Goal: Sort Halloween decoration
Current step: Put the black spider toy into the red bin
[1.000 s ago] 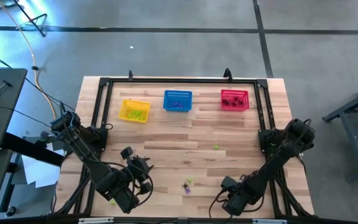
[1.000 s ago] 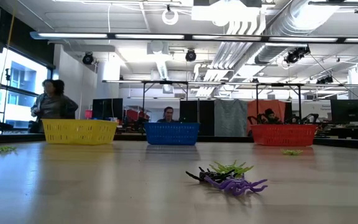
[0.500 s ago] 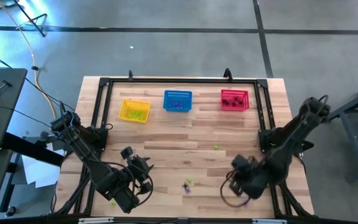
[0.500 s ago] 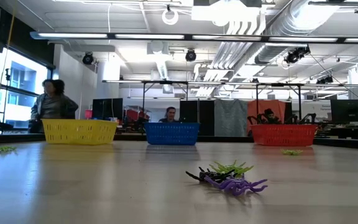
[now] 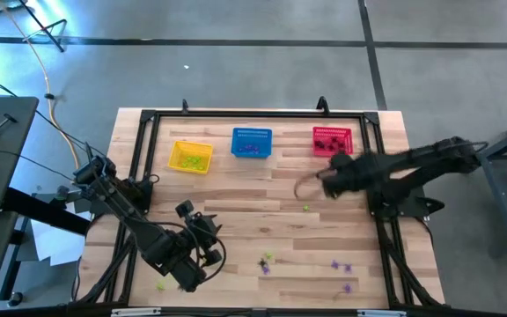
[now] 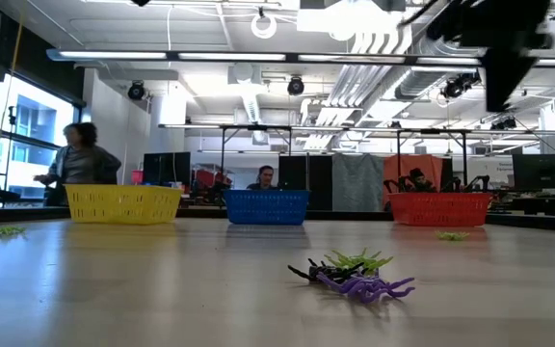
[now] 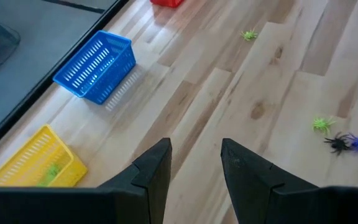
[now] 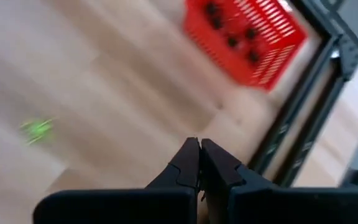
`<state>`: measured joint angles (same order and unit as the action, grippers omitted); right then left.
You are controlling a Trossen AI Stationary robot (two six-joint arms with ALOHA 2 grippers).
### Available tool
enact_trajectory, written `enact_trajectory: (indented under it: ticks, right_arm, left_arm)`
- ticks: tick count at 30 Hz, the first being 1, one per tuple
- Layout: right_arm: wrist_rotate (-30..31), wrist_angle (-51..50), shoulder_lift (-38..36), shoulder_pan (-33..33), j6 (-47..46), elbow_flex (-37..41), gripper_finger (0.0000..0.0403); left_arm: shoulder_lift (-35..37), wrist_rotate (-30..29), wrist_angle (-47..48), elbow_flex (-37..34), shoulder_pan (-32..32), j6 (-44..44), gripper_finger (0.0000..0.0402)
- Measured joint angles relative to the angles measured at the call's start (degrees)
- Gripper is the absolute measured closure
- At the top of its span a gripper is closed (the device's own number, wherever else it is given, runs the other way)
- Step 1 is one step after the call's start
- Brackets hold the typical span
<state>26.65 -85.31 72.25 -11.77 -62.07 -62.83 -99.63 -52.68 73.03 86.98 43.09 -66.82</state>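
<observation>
1. High view: right gripper (image 5: 326,180) sits raised over the far right of the table (image 5: 236,189), short of the red basket (image 5: 332,141). Jaws pressed together; whether a trinket is pinched between them I can't tell. One yellow-green spider (image 5: 306,209) lies on the boards just near-side of the jaws. Left gripper (image 5: 202,231) waits at the near left, jaws spread, nothing between them. Mixed spider cluster (image 5: 265,261) lies to its right; three purple spiders (image 5: 341,265) lie at the near right, well apart from both jaws. The three baskets sit in a far-edge row, apparently one per colour: yellow basket (image 5: 190,157) has green bits, blue basket (image 5: 252,143) purple, red has dark ones.

2. Low view: the cluster, black, green and purple tangled and touching, lies mid-table. The dark arm shows at the top right, well above the boards. A person stands in the room behind the yellow basket.

3. Left wrist view: left fingers (image 7: 153,171) stand apart with bare wood between them. Blue and yellow baskets lie far ahead of the jaws; the cluster is off to one side, outside their line. Looks parked, not approaching.

4. Right wrist view: right fingertips (image 8: 190,155) touch, no gap. The red basket, holding dark spiders, is ahead of the jaws; the green spider is off to the side. My guess: heading for a drop into red.
</observation>
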Motion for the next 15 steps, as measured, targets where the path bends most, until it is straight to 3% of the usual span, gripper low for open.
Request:
enact_trajectory:
  ticks: [8, 15]
  right_arm:
    - [-0.3, 14.9, 0.1, 25.3, 27.5, 0.0, 0.0403]
    - [-3.7, 23.2, 0.1, 40.1, 38.4, 0.0, 0.0403]
  left_arm:
    - [0.0, -0.6, 0.1, 0.0, -2.4, 2.6, 0.0271]
    - [0.0, -0.6, 0.2, 0.0, -3.0, 5.2, 0.0271]
